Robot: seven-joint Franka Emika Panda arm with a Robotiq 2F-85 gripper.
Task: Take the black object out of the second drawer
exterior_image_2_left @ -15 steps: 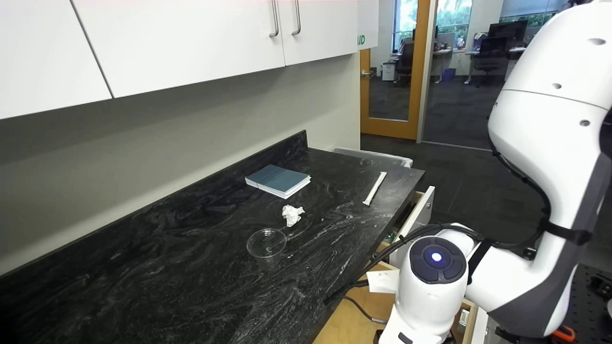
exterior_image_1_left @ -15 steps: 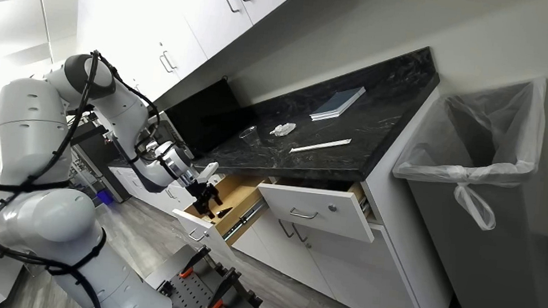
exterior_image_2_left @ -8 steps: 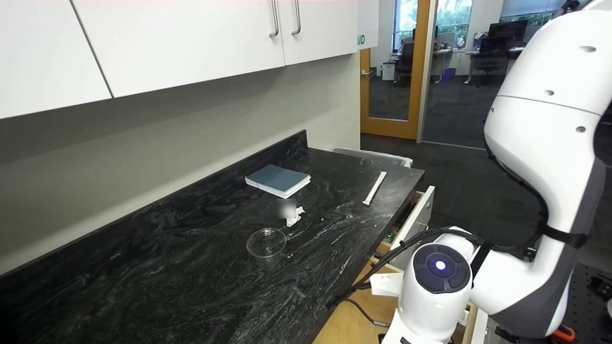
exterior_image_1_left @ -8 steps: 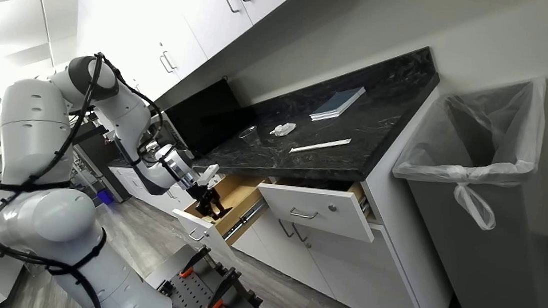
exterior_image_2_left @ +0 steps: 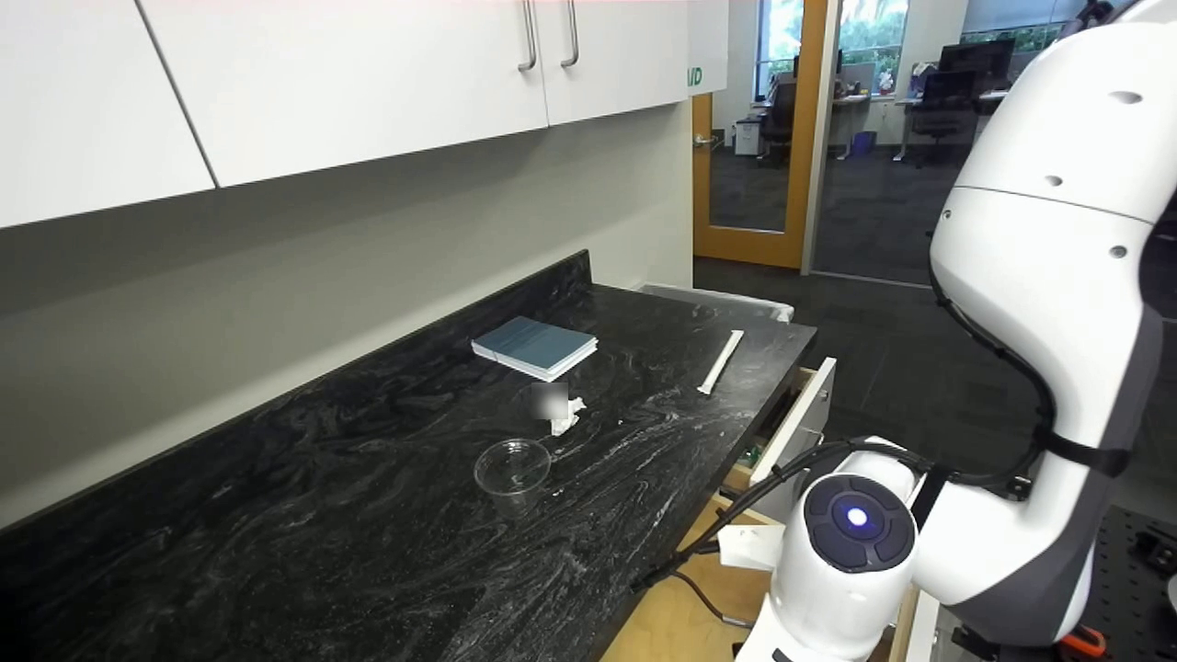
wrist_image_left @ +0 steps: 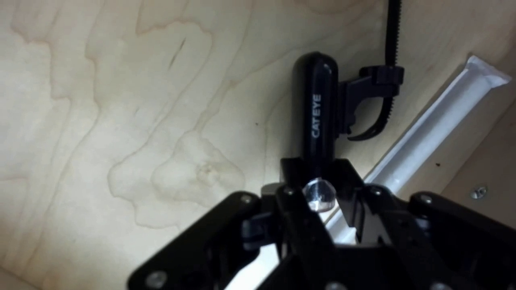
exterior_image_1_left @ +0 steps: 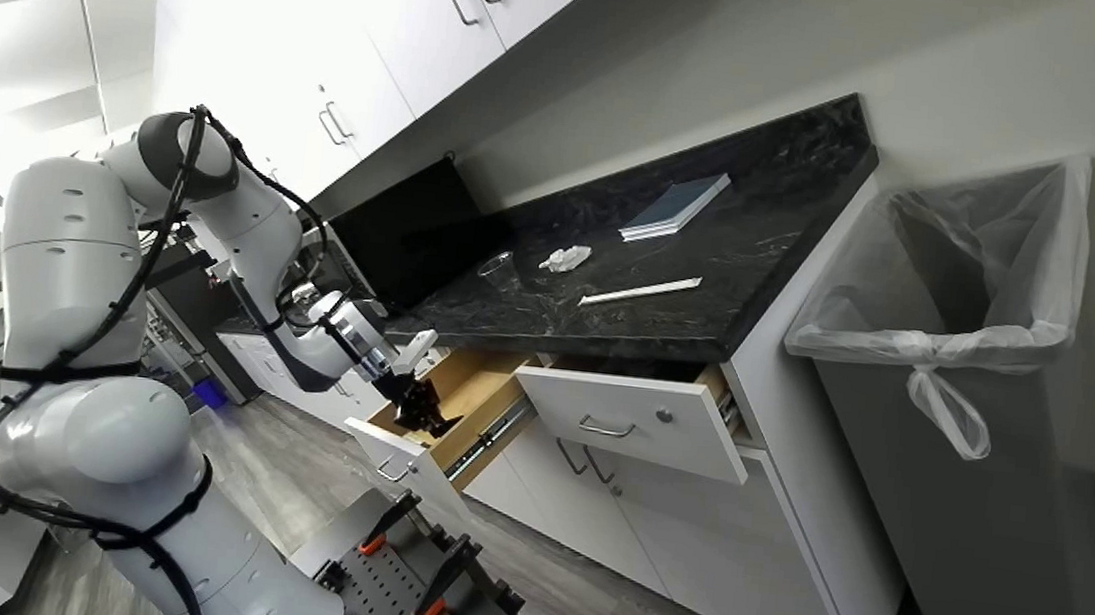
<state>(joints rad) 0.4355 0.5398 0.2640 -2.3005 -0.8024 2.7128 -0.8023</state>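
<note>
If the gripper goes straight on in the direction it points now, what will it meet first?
With the black object between its jaws, the gripper would probably meet the wooden drawer floor first; remaining depth is unclear.

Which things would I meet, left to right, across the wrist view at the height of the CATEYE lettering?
Black CATEYE object → its side bracket → toothed strap → white paper-wrapped stick.

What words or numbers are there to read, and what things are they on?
"CATEYE": on the black object, in the wrist view.
"ID": green, on the white panel, in an exterior view; the letters before it are hidden.
Any print on the blue book is too small to read.
</note>
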